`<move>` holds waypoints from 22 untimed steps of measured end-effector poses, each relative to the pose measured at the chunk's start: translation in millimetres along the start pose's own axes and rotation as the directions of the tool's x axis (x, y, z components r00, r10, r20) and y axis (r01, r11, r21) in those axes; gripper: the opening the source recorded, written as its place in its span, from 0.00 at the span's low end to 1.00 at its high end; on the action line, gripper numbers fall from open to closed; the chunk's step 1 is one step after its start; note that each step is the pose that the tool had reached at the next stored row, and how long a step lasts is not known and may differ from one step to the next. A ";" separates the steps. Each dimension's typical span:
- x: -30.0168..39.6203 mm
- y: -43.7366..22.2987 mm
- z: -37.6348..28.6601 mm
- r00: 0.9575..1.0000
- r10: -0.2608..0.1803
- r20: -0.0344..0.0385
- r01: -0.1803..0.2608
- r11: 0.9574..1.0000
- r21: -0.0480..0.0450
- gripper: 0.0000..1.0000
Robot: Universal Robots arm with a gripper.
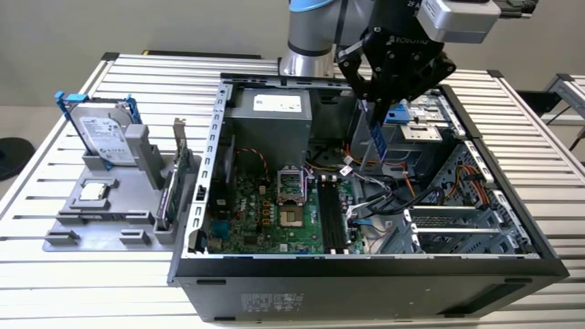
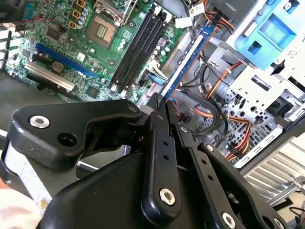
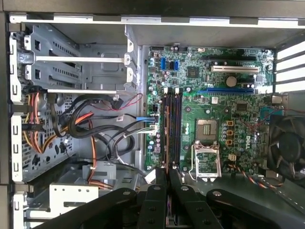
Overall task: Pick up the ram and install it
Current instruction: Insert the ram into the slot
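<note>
While the gripper [image 1: 373,99] is hanging over the open case [image 1: 212,205], its jaws are standing narrow, clamping the ram [image 1: 379,140] near the middle of its length.

Position of the ram: in the exterior view it is hanging upright and edge-down inside the case. It is touching nothing but the gripper. Its lower edge is stopping above the cables [image 1: 388,195], slightly toward the exterior view's right of the slots [image 1: 333,216].

In the second wrist view the ram [image 2: 188,62] is reaching out from the fingertips [image 2: 157,114] toward the drive cage, with the slots [image 2: 138,52] lying beside its line and apart from it.

In the first wrist view the ram [image 3: 167,129] is showing edge-on as a thin line running along the slots [image 3: 175,126]. I am judging from this that its length is turned roughly parallel to them. How high it is standing over them I cannot tell from that view.

Progress: the pick-up is reading as done, since the ram is in the grip and well apart from the tray [image 1: 73,223], where the drive [image 1: 103,133] and the card [image 1: 175,181] are standing.

Outstanding: installation is not done. The slots are showing dark and unfilled on the board [image 1: 265,212], and no contact between ram and slot is appearing anywhere. Whether the slot latches are open I cannot tell.
</note>
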State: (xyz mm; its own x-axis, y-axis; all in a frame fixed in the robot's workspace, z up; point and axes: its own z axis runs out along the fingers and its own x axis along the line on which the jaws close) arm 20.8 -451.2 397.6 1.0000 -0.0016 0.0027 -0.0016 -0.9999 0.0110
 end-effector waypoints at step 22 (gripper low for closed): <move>0.0 -0.1 10.8 1.000 0.000 0.000 0.000 1.000 0.000 0.00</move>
State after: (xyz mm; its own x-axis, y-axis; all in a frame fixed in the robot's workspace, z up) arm 20.8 -451.2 386.8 1.0000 -0.0015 0.0027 -0.0016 -0.9999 0.0110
